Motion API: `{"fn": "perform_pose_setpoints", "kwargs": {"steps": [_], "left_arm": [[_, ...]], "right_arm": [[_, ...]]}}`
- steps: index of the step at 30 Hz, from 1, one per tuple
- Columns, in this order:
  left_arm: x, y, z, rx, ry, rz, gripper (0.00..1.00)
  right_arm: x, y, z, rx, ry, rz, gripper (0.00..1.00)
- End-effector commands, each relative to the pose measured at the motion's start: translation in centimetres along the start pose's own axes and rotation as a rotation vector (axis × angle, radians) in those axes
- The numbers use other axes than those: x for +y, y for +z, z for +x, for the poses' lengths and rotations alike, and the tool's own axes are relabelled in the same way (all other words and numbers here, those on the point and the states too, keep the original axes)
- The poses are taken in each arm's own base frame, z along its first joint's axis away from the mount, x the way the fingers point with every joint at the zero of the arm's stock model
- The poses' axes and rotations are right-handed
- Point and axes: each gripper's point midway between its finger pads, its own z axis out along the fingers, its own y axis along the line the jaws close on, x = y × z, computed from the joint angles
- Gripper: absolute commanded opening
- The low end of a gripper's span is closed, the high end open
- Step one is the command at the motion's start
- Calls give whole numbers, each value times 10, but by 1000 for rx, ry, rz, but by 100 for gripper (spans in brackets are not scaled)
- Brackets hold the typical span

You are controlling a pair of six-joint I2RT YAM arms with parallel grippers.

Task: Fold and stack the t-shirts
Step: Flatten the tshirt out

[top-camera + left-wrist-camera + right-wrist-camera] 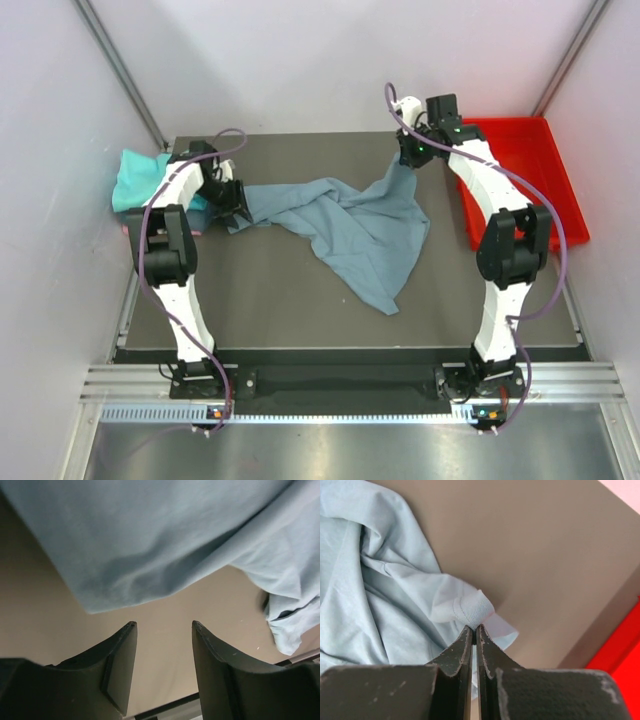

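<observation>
right gripper [474, 628]: jaws pressed together, pinching a stitched hem fold of the grey-blue t-shirt [380, 605] at the tips | shirt: crumpled, spreading left of the grip over the brown table [535, 545] | red tray [626, 655]: sliver at right edge, on the table top

A robotics lab cell. Plain white panels [330, 60] enclose a dark table [270, 300]. The left arm [168, 250] and right arm [505, 245] stand on an aluminium rail [570, 382].
</observation>
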Motion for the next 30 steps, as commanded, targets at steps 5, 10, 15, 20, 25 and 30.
{"fn": "perform_pose_setpoints", "kwargs": {"steps": [5, 10, 15, 20, 25, 30], "left_arm": [[21, -19, -5, -46, -61, -98, 53], [35, -16, 2, -24, -85, -145, 54], [43, -1, -2, -8, -92, -154, 54], [45, 12, -12, -1, -83, -144, 42], [35, 7, -24, -39, -81, -103, 0], [5, -31, -46, -154, -23, -23, 0]], "right_arm": [[12, 5, -21, -52, -21, -21, 0], [12, 8, -21, -50, -20, -25, 0], [11, 8, -23, -56, -22, -20, 0], [9, 4, -25, -58, -31, -7, 0], [7, 0, -24, -56, -38, 12, 0], [-4, -24, -42, -98, -48, 95, 0]]}}
